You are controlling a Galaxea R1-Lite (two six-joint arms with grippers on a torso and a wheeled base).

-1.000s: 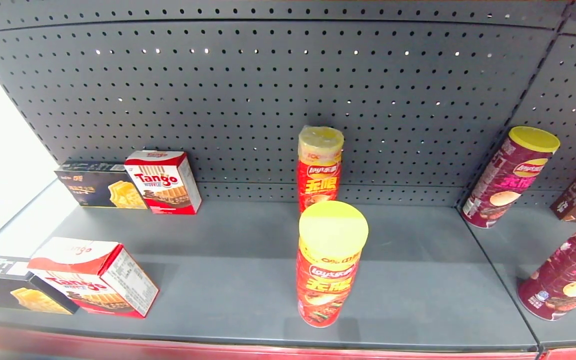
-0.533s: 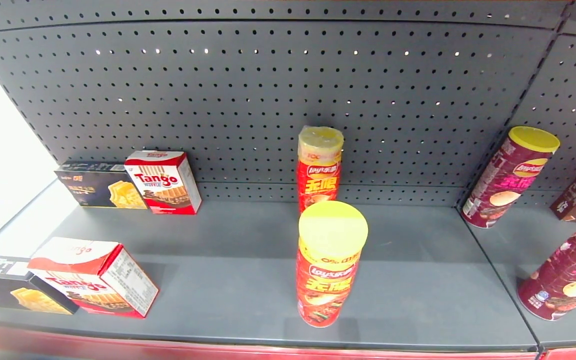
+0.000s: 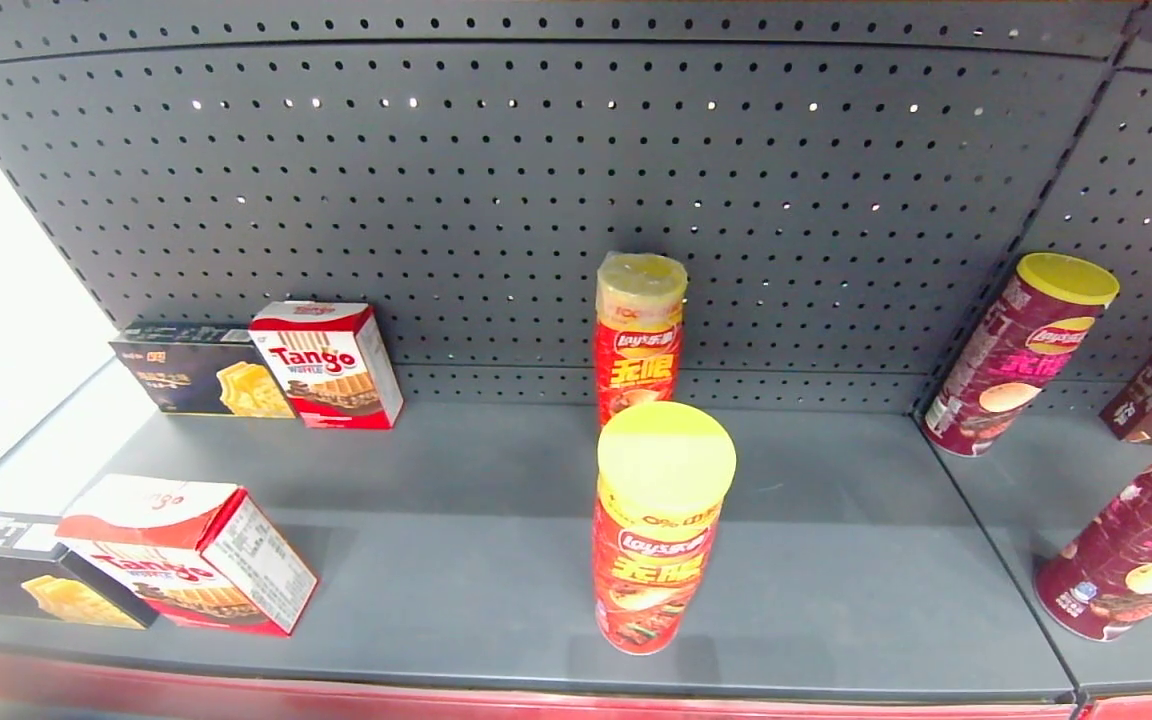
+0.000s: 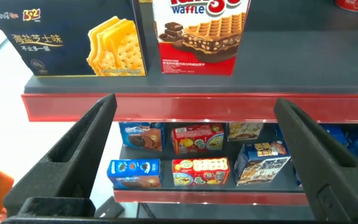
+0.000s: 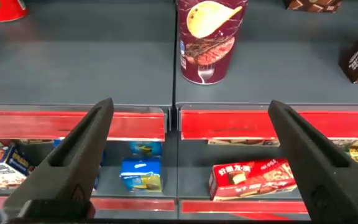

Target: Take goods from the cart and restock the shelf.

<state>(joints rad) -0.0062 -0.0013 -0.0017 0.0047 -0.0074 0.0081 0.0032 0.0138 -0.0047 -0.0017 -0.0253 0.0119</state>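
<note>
Both pincers are spread wide and empty: my left gripper [image 4: 194, 102] faces the wafer box [image 4: 201, 34] at the front edge of the shelf [image 3: 836, 560], my right gripper [image 5: 191, 104] faces a purple chip can [image 5: 209, 37]. Mid-shelf, the front red chip can [image 3: 658, 540] stands in line ahead of the rear red chip can [image 3: 638, 335].

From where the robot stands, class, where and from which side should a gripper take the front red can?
Grip the front red can at mid-body, likely level from the shelf front: it stands upright, round, with room either side.
</note>
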